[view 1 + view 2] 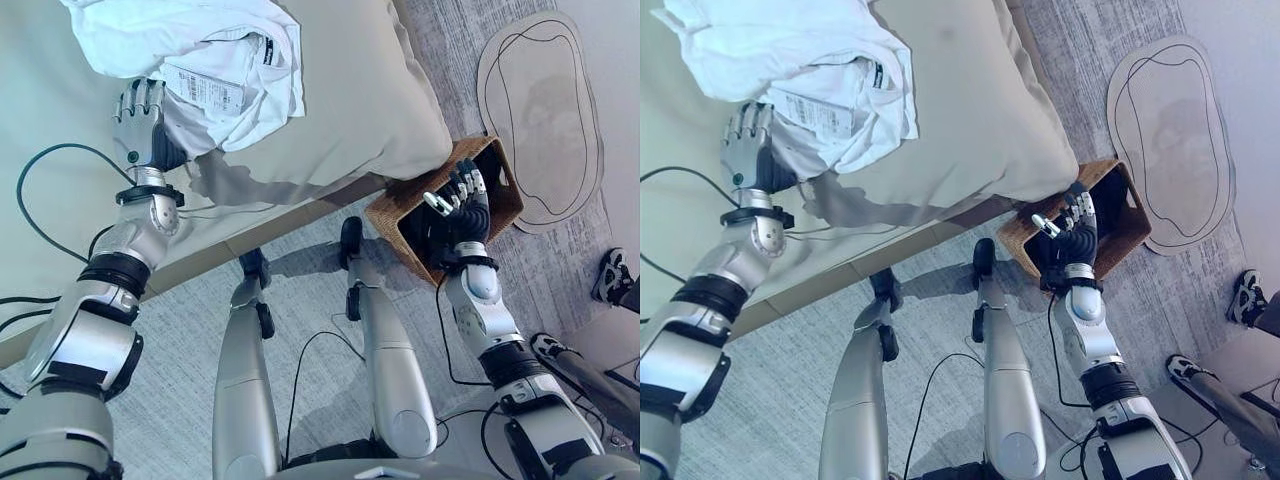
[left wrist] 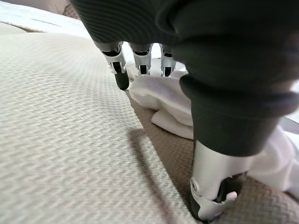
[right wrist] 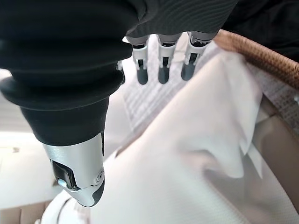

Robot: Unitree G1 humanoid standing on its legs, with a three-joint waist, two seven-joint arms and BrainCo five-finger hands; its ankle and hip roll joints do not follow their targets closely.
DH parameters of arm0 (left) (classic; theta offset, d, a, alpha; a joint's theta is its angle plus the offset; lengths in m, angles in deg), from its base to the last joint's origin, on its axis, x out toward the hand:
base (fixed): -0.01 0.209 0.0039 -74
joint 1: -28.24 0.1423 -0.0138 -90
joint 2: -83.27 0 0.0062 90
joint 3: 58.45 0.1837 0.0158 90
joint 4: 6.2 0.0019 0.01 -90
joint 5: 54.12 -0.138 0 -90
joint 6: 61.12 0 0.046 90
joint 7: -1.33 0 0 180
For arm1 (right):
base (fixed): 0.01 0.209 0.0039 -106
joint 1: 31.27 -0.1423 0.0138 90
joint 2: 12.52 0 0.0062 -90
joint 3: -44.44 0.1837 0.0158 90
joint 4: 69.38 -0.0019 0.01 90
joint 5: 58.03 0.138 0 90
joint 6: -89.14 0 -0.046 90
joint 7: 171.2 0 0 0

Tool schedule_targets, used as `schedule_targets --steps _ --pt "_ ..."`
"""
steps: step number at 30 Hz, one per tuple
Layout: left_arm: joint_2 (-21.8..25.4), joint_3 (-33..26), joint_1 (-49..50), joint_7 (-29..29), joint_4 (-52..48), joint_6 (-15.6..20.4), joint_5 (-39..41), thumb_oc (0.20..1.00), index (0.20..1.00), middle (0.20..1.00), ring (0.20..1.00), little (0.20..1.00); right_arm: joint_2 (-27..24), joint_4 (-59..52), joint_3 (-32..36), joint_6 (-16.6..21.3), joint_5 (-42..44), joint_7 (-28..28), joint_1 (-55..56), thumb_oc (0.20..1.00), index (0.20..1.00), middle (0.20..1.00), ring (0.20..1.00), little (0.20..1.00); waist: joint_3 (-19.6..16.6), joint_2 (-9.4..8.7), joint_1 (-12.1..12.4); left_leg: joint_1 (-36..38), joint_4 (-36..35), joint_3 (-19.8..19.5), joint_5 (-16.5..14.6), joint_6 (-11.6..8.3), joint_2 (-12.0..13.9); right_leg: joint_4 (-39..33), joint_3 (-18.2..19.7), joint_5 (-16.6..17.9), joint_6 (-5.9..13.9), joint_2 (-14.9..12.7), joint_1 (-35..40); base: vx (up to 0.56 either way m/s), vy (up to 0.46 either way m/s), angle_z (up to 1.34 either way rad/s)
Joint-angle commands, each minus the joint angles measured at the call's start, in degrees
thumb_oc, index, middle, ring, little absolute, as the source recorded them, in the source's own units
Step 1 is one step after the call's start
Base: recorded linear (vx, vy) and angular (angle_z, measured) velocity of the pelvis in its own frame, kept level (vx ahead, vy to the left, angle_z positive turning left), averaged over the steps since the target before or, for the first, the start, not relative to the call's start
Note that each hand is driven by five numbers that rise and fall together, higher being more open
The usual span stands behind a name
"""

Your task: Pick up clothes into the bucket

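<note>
The white clothes point(image 1: 200, 60) lie crumpled on the beige bed point(image 1: 360, 100), a printed label facing up. The left hand point(image 1: 140, 120) rests at their near edge, fingers point(image 2: 122, 70) straight and released, tips touching the bed cover just beside the cloth. The right hand point(image 1: 462, 205) hovers over the woven basket point(image 1: 395, 215) on the grey carpet beside the bed, fingers relaxed, holding nothing (its wrist view shows white fabric point(image 3: 196, 158) beneath it).
</note>
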Motion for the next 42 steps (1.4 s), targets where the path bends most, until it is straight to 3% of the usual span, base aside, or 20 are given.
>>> schedule_targets --steps 1,3,5,6,7,9,10,11,23,36,42 --pt "-1.7 1.3 -0.9 -2.9 -3.2 2.0 -4.7 1.0 1.0 1.0 1.0 1.0 -2.5 -4.4 0.0 3.7 -1.8 -0.8 3.4 1.0 1.0 1.0 1.0 1.0 -3.5 -0.41 0.2 0.8 5.4 0.7 -6.9 0.13 0.4 1.3 0.3 0.5 5.39 -3.4 1.4 0.0 -0.007 -0.06" --pt "-1.8 1.8 -1.0 -2.6 -3.0 1.8 -5.2 1.0 1.0 1.0 1.0 1.0 -2.6 -4.2 0.1 3.7 -1.6 -0.7 3.4 1.0 1.0 1.0 1.0 1.0 -3.4 -0.65 -0.1 0.1 5.3 1.1 -5.1 0.49 0.0 0.9 0.1 2.0 4.86 -3.9 0.9 0.0 -0.004 -0.03" --pt "-1.7 4.6 -1.7 0.2 -1.5 1.6 -7.3 1.0 1.0 1.0 1.0 1.0 -2.9 -3.5 0.3 3.5 -1.6 -0.5 3.2 1.0 1.0 1.0 1.0 1.0 -4.2 -0.08 0.1 0.8 5.3 0.5 -6.9 0.14 0.3 1.2 0.4 0.4 5.32 -3.4 1.3 0.04 -0.008 -0.03" --pt "-1.6 5.5 -2.2 1.2 -0.9 1.6 -7.7 0.627 0.627 0.627 0.627 0.627 -3.0 -3.1 0.2 3.4 -1.7 -0.3 3.0 1.0 1.0 1.0 1.0 1.0 -4.3 0.01 0.0 0.9 5.1 0.4 -6.9 0.13 0.3 1.0 0.4 0.5 5.31 -3.4 1.4 0.0 0.0 0.0" --pt "-1.6 6.5 -2.5 2.4 -0.6 1.6 -8.4 0.2 0.2 0.2 0.2 0.2 -3.1 -3.0 0.3 3.3 -1.7 -0.2 2.8 1.0 1.0 1.0 1.0 1.0 -4.5 0.09 -0.1 0.9 5.0 0.4 -6.8 0.14 0.3 1.0 0.4 0.5 5.31 -3.4 1.4 0.0 0.0 0.0" --pt "-1.6 7.4 -2.9 3.4 -0.8 2.1 -9.0 0.2 0.2 0.2 0.2 0.2 -3.2 -2.6 0.3 3.2 -1.7 0.0 2.5 1.0 1.0 1.0 1.0 1.0 -4.2 -0.16 -0.3 0.2 4.8 0.9 -5.0 0.52 -0.1 0.4 0.2 2.0 4.78 -3.8 1.0 -0.05 0.006 0.0" --pt "-1.2 8.6 -3.2 5.0 -0.7 2.5 -9.6 0.2 0.2 0.2 0.2 0.2 -3.3 -2.3 0.1 3.0 -1.8 0.3 1.9 1.0 1.0 1.0 1.0 1.0 -4.6 0.26 0.0 1.0 4.8 0.4 -6.7 0.18 0.2 0.9 0.4 0.6 5.32 -3.3 1.4 -0.09 0.01 0.01" --pt "-1.2 8.7 -3.3 5.0 -0.7 2.5 -9.6 0.2 0.2 0.2 0.2 0.2 -3.3 -2.3 0.1 3.0 -1.8 0.3 1.9 1.0 1.0 1.0 1.0 1.0 -4.3 -0.08 -0.3 0.3 4.7 0.9 -4.9 0.55 -0.1 0.5 0.2 2.1 4.79 -3.8 1.0 0.0 0.0 0.0" --pt "-3.1 5.5 1.4 6.7 -0.4 4.0 -6.4 0.2 0.2 0.2 0.2 0.2 -2.5 -1.3 0.2 2.3 -1.8 1.0 2.0 1.0 1.0 1.0 1.0 1.0 -4.5 0.07 0.4 2.7 3.2 1.2 -4.3 0.71 -0.6 -0.1 0.2 2.2 4.7 -4.1 3.1 -0.01 0.002 0.0" --pt "-9.9 -1.2 16.6 7.6 -3.4 7.8 1.1 0.2 0.2 0.2 0.2 0.2 -0.5 0.9 0.1 0.2 -2.6 0.6 5.0 1.0 1.0 1.0 1.0 1.0 -7.8 0.67 3.5 17.9 -3.9 0.8 -3.2 -0.16 -1.0 -4.2 -1.6 2.2 4.93 -5.2 17.8 0.06 -0.016 -0.02" --pt "-13.2 -3.7 25.1 8.4 -8.8 10.0 4.4 0.2 0.2 0.2 0.2 0.2 0.6 3.2 0.3 -0.8 -2.5 0.7 6.6 1.0 1.0 1.0 1.0 1.0 -10.2 1.28 6.4 26.5 -8.3 -0.4 -2.5 -0.5 -1.2 -6.8 -3.7 1.1 4.82 -5.5 26.8 0.09 -0.041 0.08"
